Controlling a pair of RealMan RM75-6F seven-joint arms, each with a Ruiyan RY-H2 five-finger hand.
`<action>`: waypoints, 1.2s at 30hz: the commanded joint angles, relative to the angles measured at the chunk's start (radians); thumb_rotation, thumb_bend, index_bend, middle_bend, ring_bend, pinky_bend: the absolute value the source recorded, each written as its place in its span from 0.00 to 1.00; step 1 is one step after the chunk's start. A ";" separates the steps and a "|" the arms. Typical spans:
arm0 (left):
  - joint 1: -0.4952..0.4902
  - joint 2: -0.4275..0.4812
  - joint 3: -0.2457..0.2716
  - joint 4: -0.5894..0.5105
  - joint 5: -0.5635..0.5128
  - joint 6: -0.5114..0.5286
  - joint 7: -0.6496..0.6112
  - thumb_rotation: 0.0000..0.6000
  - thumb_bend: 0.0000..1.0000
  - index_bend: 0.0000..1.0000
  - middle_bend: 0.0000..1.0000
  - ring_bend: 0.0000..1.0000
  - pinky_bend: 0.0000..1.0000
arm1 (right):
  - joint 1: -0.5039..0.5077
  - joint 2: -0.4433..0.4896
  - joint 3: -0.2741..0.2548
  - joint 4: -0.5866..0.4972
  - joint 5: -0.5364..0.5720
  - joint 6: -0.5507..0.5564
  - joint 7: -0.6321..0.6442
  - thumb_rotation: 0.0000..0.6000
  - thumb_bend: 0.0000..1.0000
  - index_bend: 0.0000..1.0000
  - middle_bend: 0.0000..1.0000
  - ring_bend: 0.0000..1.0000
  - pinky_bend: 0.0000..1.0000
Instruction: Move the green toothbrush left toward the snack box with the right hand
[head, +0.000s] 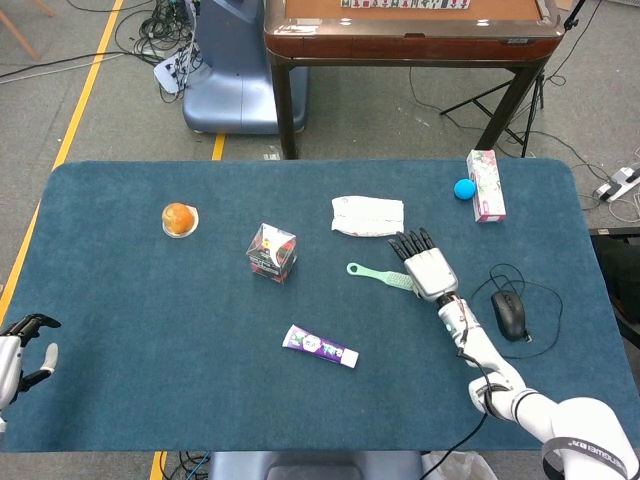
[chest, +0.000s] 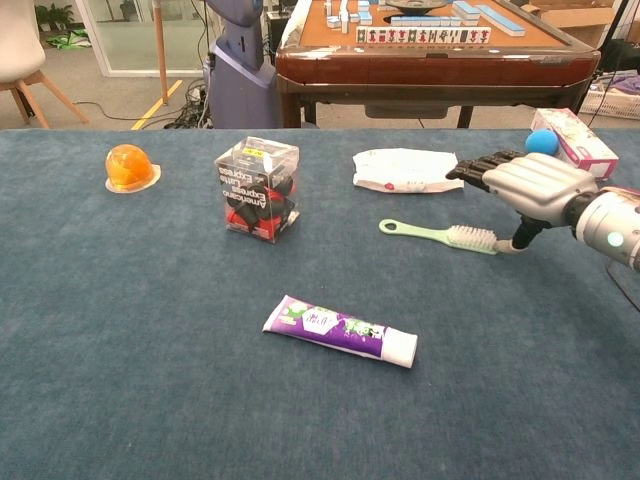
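The right hand (head: 428, 270) lies flat, palm down, fingers straight toward 11 o'clock. The left hand (head: 18, 352) hovers at 8 o'clock, fingers apart.
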 joint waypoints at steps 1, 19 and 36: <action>0.001 0.002 -0.002 0.001 -0.004 0.000 -0.001 1.00 0.44 0.39 0.35 0.41 0.63 | 0.023 -0.030 0.007 0.033 0.001 -0.011 0.017 1.00 0.00 0.01 0.00 0.00 0.00; 0.014 0.013 -0.015 0.003 -0.018 0.015 -0.019 1.00 0.44 0.40 0.36 0.41 0.63 | 0.104 -0.153 0.015 0.158 -0.024 0.023 0.056 1.00 0.00 0.01 0.00 0.00 0.00; 0.008 0.007 -0.009 0.005 -0.008 0.001 -0.004 1.00 0.44 0.40 0.36 0.41 0.63 | -0.073 0.165 0.012 -0.339 0.045 0.188 -0.161 1.00 0.00 0.01 0.00 0.00 0.00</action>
